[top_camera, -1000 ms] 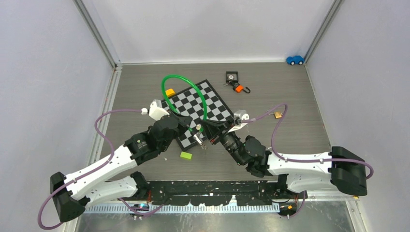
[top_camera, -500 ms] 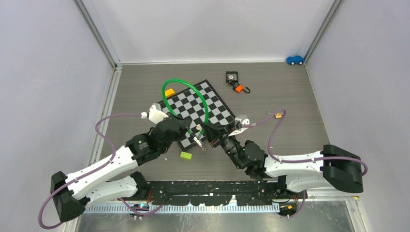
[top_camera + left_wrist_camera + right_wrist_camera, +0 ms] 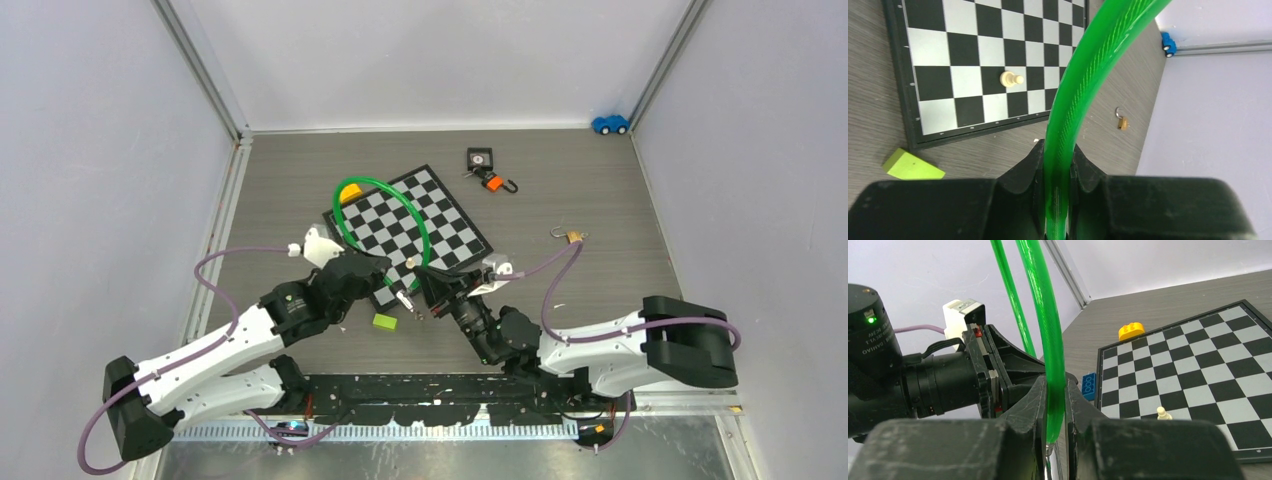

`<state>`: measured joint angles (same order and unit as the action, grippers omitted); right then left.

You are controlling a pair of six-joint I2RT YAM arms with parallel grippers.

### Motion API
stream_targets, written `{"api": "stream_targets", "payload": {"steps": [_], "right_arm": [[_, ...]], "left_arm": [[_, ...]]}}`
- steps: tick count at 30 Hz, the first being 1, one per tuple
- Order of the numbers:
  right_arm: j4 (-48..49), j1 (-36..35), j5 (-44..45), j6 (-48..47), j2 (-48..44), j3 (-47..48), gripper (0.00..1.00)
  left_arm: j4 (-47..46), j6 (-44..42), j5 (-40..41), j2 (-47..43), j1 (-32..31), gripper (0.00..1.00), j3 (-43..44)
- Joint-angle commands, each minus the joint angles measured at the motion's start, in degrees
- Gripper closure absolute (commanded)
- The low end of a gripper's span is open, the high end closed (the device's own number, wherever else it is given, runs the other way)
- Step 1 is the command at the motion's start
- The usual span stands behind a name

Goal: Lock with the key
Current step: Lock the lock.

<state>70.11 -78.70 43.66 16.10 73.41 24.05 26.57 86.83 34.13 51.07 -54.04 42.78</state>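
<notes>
Risk is sitting mostly in the grip itself: both hands are pinching the same green cable lock (image 3: pixel 1079 85), so neither is free to handle a key. The left hand (image 3: pixel 1057 172) is clenching the cable between its fingers. The right hand (image 3: pixel 1055 407) is doing likewise just beside it, the two nearly touching above the near edge of the chessboard (image 3: pixel 440 215). The cable is arching up and over the board as a springy loop; if one hand is letting go to fetch a key, the loop is likely to whip round, twist in the other grip, or sweep the lone pale pawn (image 3: pixel 1011 78) off its square. With the hands so close, a turn of either wrist is risking a knock between them.

A pale metal end piece (image 3: pixel 404 296) is hanging between the hands, probably the lock barrel. Whether a key is sitting in it is too small to tell, and that is making the next move uncertain. A small brass padlock (image 3: pixel 572 236), its shackle open, is lying well apart on the bench (image 3: pixel 600 200) to the right and could be taken for the target by mistake.

No box, tray or bin is showing; only the chessboard is carrying anything, namely the pawn. A green wedge block (image 3: pixel 913 165) is lying just off its near edge, a blue brick (image 3: pixel 1088 385) is sitting beside its left edge, and a yellow brick (image 3: pixel 1131 330) is resting near its far left corner.
</notes>
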Motion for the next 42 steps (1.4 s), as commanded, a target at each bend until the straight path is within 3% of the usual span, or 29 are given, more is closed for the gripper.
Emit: {"api": "stream_targets", "payload": {"steps": [1, 24, 26, 32, 42], "right_arm": [[-2.59, -3.88, 2.20, -2.93, 4.67, 0.29, 1.00], [2.52, -8.76, 6.70, -5.14, 12.46, 1.35, 0.99], [2.45, -8.70, 6.89, -5.56, 12.33, 1.35, 0.94], [0.00, -8.74, 8.77, -6.45, 9.54, 1.65, 0.60], [-7.30, -8.74, 8.59, -9.88, 2.10, 2.31, 0.38]], "left_arm": [[-8.53, 5.02, 3.43, -2.72, -0.19, 1.00, 2.13], [-8.19, 5.87, 3.82, -3.60, -0.19, 1.00, 1.56], [-8.19, 5.46, 3.85, -3.46, -0.19, 1.00, 1.68], [-9.75, 0.39, 3.41, -3.49, -0.19, 1.00, 1.28], [-12.60, -4.72, 3.74, -5.84, -0.19, 1.00, -1.87]]}}
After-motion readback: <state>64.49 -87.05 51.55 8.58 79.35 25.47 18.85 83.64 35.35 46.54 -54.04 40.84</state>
